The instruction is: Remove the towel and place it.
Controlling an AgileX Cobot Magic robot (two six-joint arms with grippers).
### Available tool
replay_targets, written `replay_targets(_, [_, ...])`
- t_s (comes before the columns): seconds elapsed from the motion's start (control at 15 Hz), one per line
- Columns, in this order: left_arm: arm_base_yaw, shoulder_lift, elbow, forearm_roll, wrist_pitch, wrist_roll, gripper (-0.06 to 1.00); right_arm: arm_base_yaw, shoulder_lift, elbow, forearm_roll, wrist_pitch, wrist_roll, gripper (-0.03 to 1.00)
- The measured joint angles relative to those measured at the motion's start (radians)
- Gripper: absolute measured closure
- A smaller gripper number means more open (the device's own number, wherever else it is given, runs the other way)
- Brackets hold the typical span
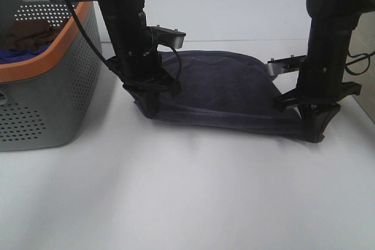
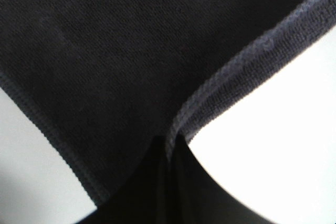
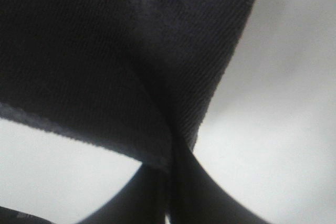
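Towel: one dark navy towel [image 1: 220, 89], out of the basket and spread over the white bench [image 1: 187, 197], stretched between the two hands along its near edge, with the far part lying back on the bench.

Left hand: the left hand [image 1: 147, 102] is closed tight on the towel's near left corner; the left wrist view shows the hemmed edge running straight into the pinched fingers.

Right hand: the right hand [image 1: 315, 128] is likewise clamped on the near right corner, low at the bench; its wrist view shows cloth gathered into the closed fingers.

Why held this way: a grip at each near corner keeps the edge taut and the cloth flat, so it can be laid down without bunching. That is my reading of the pose.

Height: the near edge looks close to the bench or just touching it; I cannot tell which.

Basket: one grey perforated basket [image 1: 53, 98] with an orange rim, standing on the bench just left of the towel and apart from it.

Inside the basket: one brown cloth [image 1: 32, 32] and one bright blue cloth [image 1: 20, 54], both only partly visible.

Count: two arms, two hands, one towel, one basket, two other cloths.

Progress: removal looks done; what seems left is letting go of both corners once the towel lies flat.
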Motion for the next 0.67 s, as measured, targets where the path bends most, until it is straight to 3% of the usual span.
replay_targets(0.27, [-0.025, -0.009, 0.034, -0.033, 0.000, -0.002, 0.94, 0.000, -0.020, 0.046, 0.058, -0.001, 0.001, 0.96])
replay_targets(0.47, [-0.027, -0.010, 0.034, -0.049, 0.000, -0.002, 0.93, 0.000, -0.062, 0.047, 0.087, 0.000, 0.010, 0.66])
replay_targets(0.6, [-0.027, -0.010, 0.034, -0.049, 0.000, -0.002, 0.84, 0.000, -0.074, 0.047, 0.086, 0.000, 0.064, 0.42])
replay_targets(0.67, [-0.027, -0.010, 0.034, -0.049, 0.000, -0.013, 0.74, 0.000, -0.082, 0.047, 0.086, 0.000, 0.088, 0.35])
